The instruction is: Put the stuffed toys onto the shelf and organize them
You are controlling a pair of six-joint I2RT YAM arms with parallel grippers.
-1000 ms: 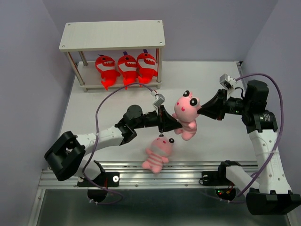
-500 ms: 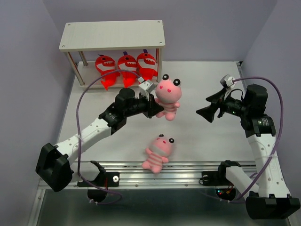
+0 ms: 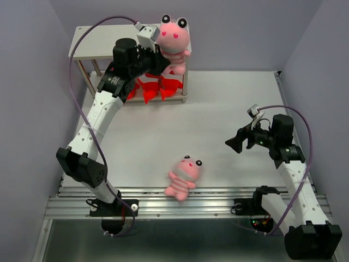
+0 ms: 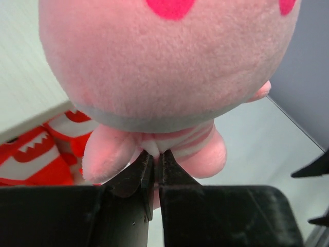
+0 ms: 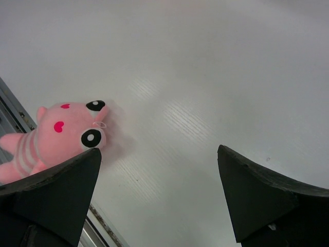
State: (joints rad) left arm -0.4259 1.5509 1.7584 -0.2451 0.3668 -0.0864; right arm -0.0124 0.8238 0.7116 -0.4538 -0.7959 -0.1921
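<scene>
Left gripper [image 4: 156,162] is pinched nearly closed on the held pink toy [image 4: 169,62], fingertips biting a fold of plush at the bottom of its striped belly, between the stubby legs. On the top camera the left gripper [image 3: 161,56] sits at 12 o'clock, arm stretched far out, toy upright and raised over the right end of the shelf [image 3: 92,43] top board; can't tell whether it touches the board. Held pink toy [image 3: 173,37] looks like: round pink head, two black-and-white eyes sticking up on top, magenta heart cheeks, pink-and-pale striped belly. Wrist view shows the pale ribbed top board of the shelf [image 4: 20,77] at 9 o'clock and the red sharks [image 4: 36,159] under it at 8 o'clock, with white zigzag teeth. From above the red sharks [image 3: 163,87] sit on the lower tier, partly hidden by the arm, so the count isn't readable. Right gripper [image 3: 234,143] hangs at 4 o'clock above the table [image 3: 218,98], spread wide, holding nothing. In its own view the right gripper [image 5: 159,152] frames bare table [image 5: 205,62], with the second pink toy [image 5: 56,136] at 9 o'clock. Second pink toy [image 3: 184,176] lies on its back at 6 o'clock, near the table's front edge, head toward 1 o'clock, well apart from both grippers.
</scene>
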